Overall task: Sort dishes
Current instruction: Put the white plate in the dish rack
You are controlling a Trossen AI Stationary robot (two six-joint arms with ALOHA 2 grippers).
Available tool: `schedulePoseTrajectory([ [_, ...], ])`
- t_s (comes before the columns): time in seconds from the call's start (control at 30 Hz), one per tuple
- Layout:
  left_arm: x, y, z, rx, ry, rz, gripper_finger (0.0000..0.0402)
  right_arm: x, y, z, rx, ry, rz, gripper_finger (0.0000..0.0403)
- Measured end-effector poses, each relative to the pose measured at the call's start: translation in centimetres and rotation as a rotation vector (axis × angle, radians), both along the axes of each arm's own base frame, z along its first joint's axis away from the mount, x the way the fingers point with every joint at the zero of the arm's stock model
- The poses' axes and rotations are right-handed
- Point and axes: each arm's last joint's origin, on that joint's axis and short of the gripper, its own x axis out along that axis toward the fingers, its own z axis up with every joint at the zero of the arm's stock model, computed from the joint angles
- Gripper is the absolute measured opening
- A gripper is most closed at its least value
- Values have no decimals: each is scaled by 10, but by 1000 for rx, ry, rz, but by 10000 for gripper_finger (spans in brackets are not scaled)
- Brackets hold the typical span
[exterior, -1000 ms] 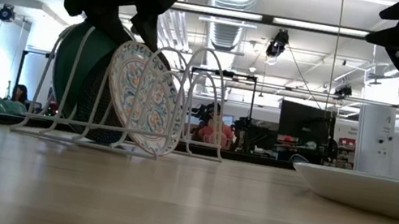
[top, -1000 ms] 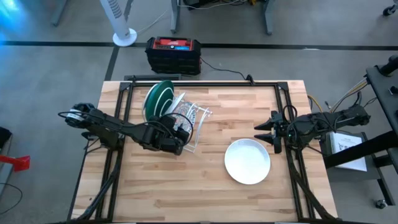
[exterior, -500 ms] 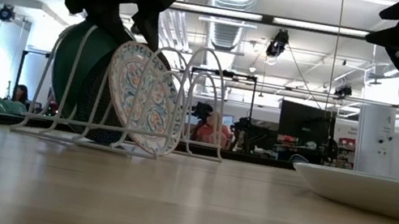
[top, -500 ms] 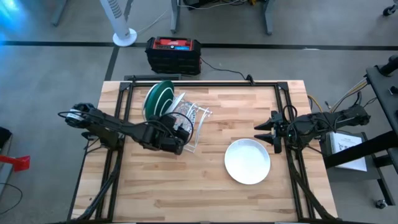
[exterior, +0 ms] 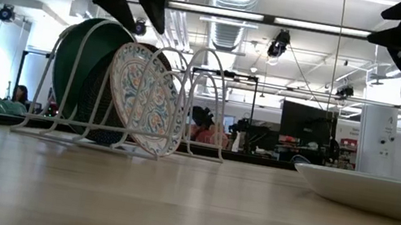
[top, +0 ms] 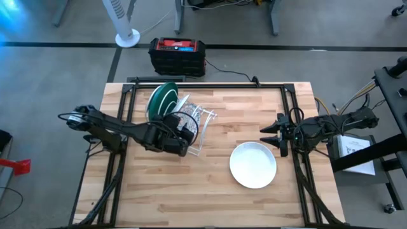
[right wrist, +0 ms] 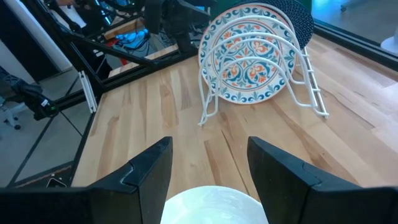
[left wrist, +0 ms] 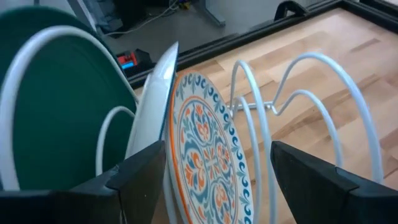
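Observation:
A white wire rack (top: 194, 124) on the table's left half holds three plates on edge: a green one (exterior: 72, 65), a dark teal one (exterior: 94, 106) and a floral one (left wrist: 208, 149). The floral plate leans in the wire loops, its lower rim in the rack. My left gripper (exterior: 144, 21) hangs open just above the rack, its fingers on either side of the floral plate's top without touching it. A plain white plate (top: 253, 164) lies flat on the table's right half. My right gripper (top: 268, 137) waits open above the table beside that plate's far edge.
The rack's loops on the right-hand side (left wrist: 311, 99) stand unoccupied. Bare wood lies between rack and white plate (right wrist: 180, 106). A black frame (top: 210, 81) runs along the table's far edge; a red and black box (top: 178, 54) sits on the floor beyond.
My left gripper has risen from the tops of the plates to just above the rack. The plates and the right arm have stayed where they were.

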Motion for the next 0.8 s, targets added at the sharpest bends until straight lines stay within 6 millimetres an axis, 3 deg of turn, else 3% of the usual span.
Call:
schedulePoseTrajectory([
  [0.33, 7, -2, 30, 31, 7, -73, 279, 0, 0, -1, 7, 5, -2, 199],
  [0.57, 34, -14, 51, 1, -3, -327, 279, -3, 0, -17, 74, 180, -28, 199],
  [0.8, 66, -25, 57, 23, 63, -452, 279, 1, 3, -34, 151, 323, -45, 199],
])
